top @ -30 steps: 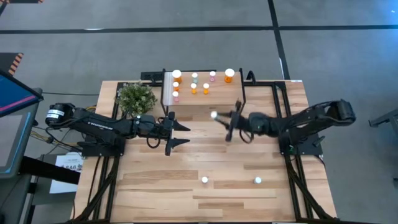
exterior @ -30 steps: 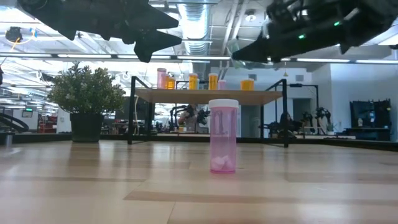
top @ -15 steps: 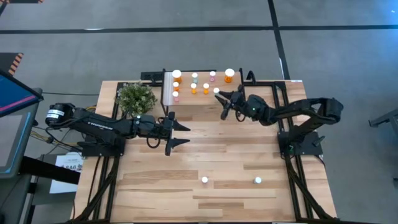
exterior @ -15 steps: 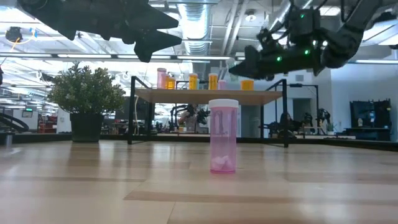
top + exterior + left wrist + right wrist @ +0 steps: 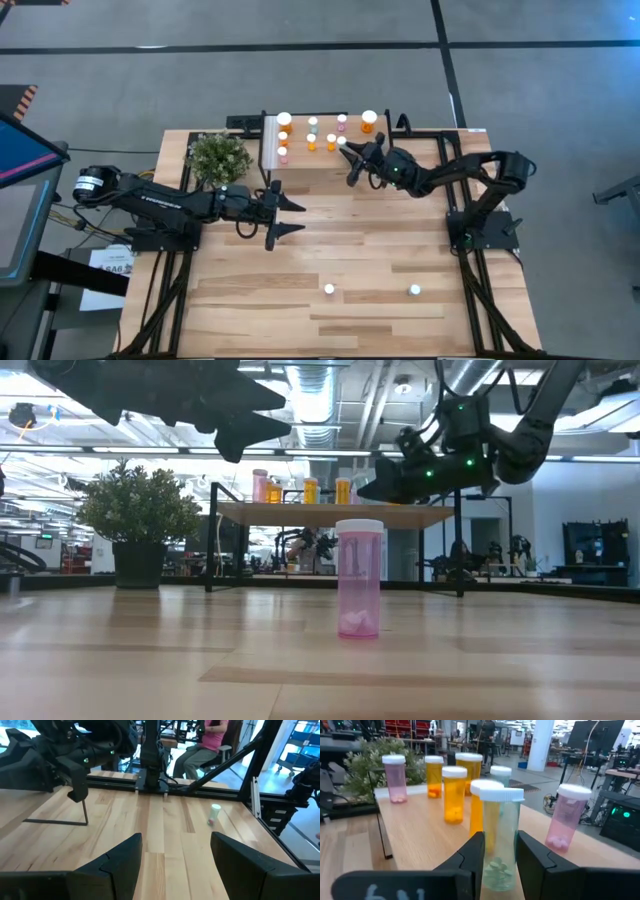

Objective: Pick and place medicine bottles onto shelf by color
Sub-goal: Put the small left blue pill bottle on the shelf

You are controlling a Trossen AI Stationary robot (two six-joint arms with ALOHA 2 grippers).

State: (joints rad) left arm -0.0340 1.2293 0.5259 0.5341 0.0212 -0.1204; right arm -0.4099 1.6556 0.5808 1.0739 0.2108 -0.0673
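The shelf (image 5: 300, 158) stands at the table's far middle and carries several medicine bottles: orange (image 5: 454, 795), pink (image 5: 395, 777) and pale green (image 5: 500, 774). My right gripper (image 5: 499, 865) is at the shelf's right near part, shut on a pale green bottle (image 5: 500, 840) with a white cap (image 5: 341, 143). My left gripper (image 5: 290, 215) hangs open over the table's middle left, holding nothing. Two more bottles (image 5: 329, 289) (image 5: 415, 290) stand on their bases near the table's front; the low view shows one of them as a pink bottle (image 5: 359, 578). My right gripper pinches the pale green bottle's lower body (image 5: 496, 870) between its two fingers (image 5: 470, 857). The fingers lie about level and come from the table's right side. The bottle stands upright in the hold, cap up, over the shelf. Whether its base touches the shelf does not show.
A potted plant (image 5: 218, 155) stands left of the shelf. A pink bottle (image 5: 567, 817) and an orange one (image 5: 479, 815) stand close beside and behind the held bottle. The black frame rails (image 5: 445, 150) run along the table's far and right sides.
My right gripper has swung toward the table's far edge and slightly down, from over the table's middle to the shelf. It has turned a little and stays shut on the pale green bottle, which stays upright.
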